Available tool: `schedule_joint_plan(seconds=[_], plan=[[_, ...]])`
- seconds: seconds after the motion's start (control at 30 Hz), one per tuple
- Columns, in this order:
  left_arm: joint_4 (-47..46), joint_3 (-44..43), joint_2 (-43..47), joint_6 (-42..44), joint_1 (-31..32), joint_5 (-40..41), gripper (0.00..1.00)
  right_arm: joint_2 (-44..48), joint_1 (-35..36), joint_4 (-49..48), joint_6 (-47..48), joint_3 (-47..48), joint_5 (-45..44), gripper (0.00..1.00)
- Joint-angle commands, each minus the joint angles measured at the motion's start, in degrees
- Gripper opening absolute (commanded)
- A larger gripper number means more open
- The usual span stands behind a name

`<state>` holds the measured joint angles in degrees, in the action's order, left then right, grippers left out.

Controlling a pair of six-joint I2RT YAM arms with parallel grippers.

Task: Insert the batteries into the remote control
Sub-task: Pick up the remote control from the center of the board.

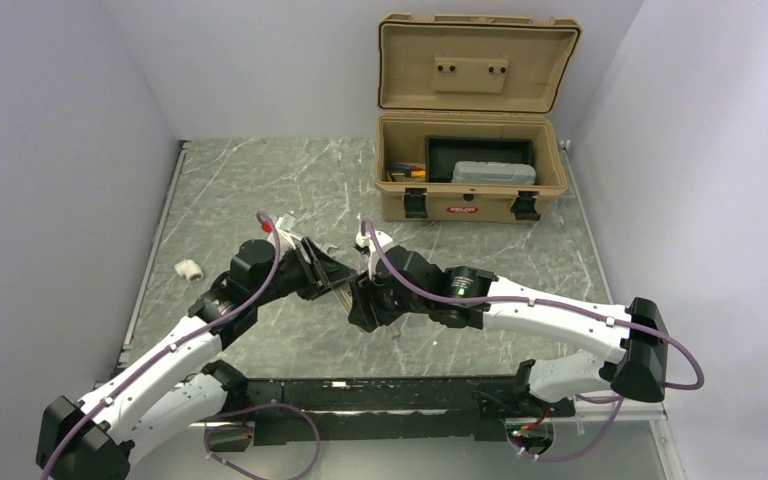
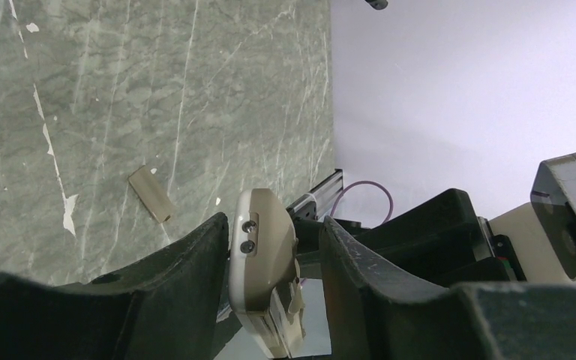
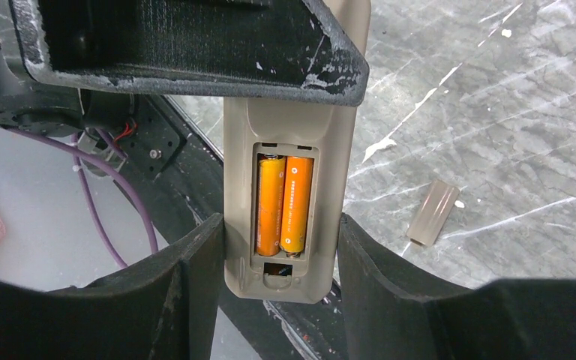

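At the bottom of the right wrist view, the right gripper [image 3: 277,221] clamps the remote control [image 3: 238,150] by its sides. Its long axis runs up the frame, and both batteries [image 3: 285,202] sit in the open bay. The left gripper [image 2: 274,229] straddles the far end; I cannot tell whether it grips. The loose cover [image 3: 433,212] lies to the right on the table [image 3: 510,112].

Batteries [image 3: 286,204] glossy orange (metallic sheen); remote control [image 3: 289,127] matt tan plastic; table [image 3: 495,90] smooth marbled grey.
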<state>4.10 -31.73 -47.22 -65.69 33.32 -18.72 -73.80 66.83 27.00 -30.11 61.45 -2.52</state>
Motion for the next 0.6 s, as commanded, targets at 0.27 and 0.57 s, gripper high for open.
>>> schedule_joint_plan(seconds=[0.27, 0.57], plan=[[-2.90, -1.49, -1.33, 0.14, 1.74, 0.26, 0.46, 3.09, -0.34, -0.60, 4.14, 1.82, -2.16, 0.00], [-3.40, -1.67, -1.79, 0.06, 2.45, 0.35, 0.45, 2.92, -0.49, 0.14, 5.40, 1.83, -2.81, 0.00]])
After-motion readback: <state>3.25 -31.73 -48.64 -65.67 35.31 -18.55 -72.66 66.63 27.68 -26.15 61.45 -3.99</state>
